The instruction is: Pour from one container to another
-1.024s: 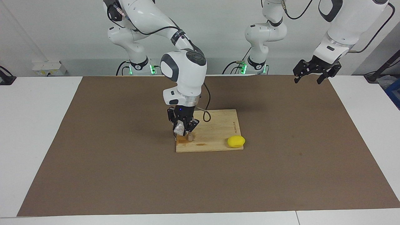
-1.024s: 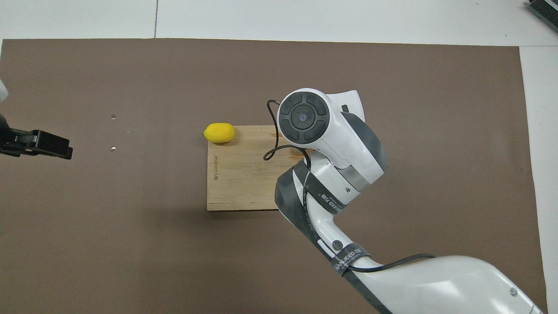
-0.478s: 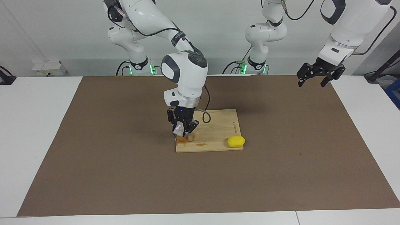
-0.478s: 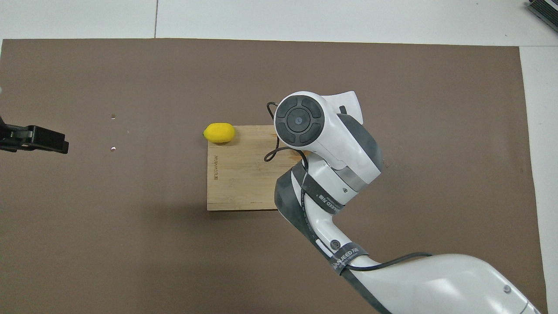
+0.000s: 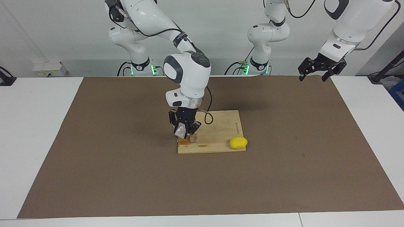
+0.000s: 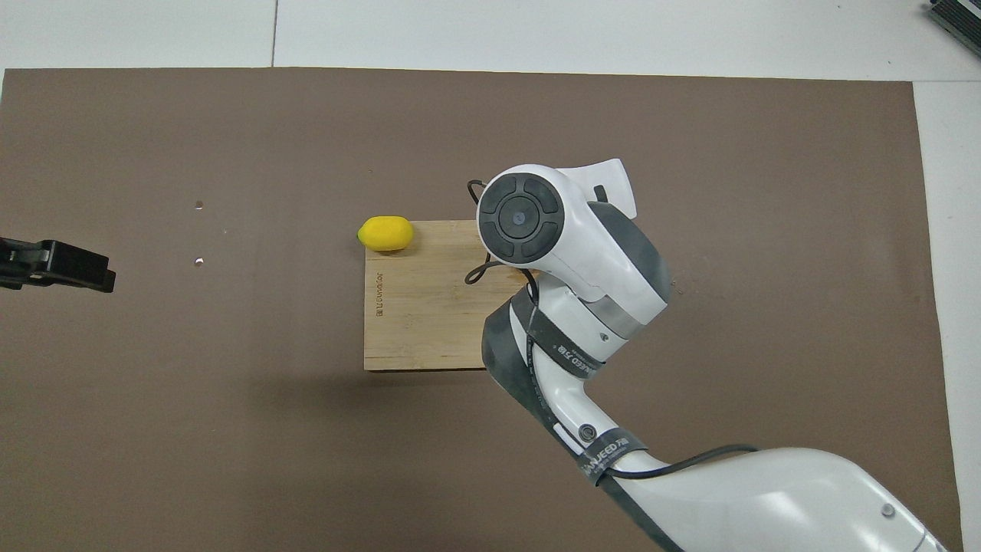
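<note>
Ribbed clear cup (image 5: 181, 131) tilted over steel jigger (image 5: 192, 138) on wooden board (image 5: 217, 132).

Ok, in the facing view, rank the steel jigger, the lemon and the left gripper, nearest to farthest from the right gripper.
1. Steel jigger: on the cutting board, just under the right gripper.
2. Lemon: at the board's corner toward the left arm's end.
3. Left gripper: waiting high over the mat's side edge.

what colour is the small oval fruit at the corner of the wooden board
Bright yellow: the small oval lemon-like fruit sits at a corner of the light wooden cutting board, shown best in the facing view.
</note>
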You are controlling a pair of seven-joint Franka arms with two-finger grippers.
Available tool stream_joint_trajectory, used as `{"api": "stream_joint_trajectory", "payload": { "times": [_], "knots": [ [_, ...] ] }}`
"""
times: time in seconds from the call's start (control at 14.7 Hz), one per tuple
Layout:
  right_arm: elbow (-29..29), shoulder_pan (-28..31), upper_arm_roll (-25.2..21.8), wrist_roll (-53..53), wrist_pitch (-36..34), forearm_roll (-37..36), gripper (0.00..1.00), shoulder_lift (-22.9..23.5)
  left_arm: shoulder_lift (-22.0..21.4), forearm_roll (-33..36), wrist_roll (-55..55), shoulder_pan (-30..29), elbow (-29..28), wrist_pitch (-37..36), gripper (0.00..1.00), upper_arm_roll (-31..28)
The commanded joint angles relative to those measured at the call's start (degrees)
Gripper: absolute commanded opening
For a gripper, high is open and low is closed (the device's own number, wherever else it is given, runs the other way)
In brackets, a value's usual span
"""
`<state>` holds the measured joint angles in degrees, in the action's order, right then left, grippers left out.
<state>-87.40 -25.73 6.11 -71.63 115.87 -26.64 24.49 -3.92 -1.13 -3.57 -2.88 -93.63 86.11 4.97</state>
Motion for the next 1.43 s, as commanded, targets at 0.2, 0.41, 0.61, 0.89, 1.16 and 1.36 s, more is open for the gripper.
{"api": "stream_joint_trajectory", "payload": {
  "times": [0.2,0.41,0.61,0.89,1.16,1.36],
  "knots": [
    [-0.4,0.0,0.0,-1.6,0.6,-0.8,0.0,-0.2,-0.9,0.6,-0.2,0.1,-0.7,-1.0,1.0,0.4],
    [-0.1,0.9,0.0,-1.6,0.3,2.5,0.0,-0.3,-0.9,0.6,-0.2,-0.2,-0.7,-1.0,1.0,0.5],
    [0.1,2.0,-0.3,-1.6,0.1,7.5,0.0,-0.5,-0.9,0.6,-0.2,-0.2,-0.7,-1.0,1.0,0.5],
    [0.1,3.9,-0.3,-1.7,-0.9,13.5,0.0,-0.7,-0.9,0.6,-0.2,-0.2,-0.7,-1.0,1.0,0.4],
    [0.1,6.0,-0.3,-1.6,-1.5,17.5,0.0,-0.7,-0.9,0.6,-0.2,-0.2,-0.7,-1.0,1.0,0.4],
    [0.0,9.5,-0.3,-1.5,-2.9,23.3,0.0,-0.6,-0.9,0.6,-0.2,-0.2,-0.7,-1.0,1.0,0.5]
  ]
}}
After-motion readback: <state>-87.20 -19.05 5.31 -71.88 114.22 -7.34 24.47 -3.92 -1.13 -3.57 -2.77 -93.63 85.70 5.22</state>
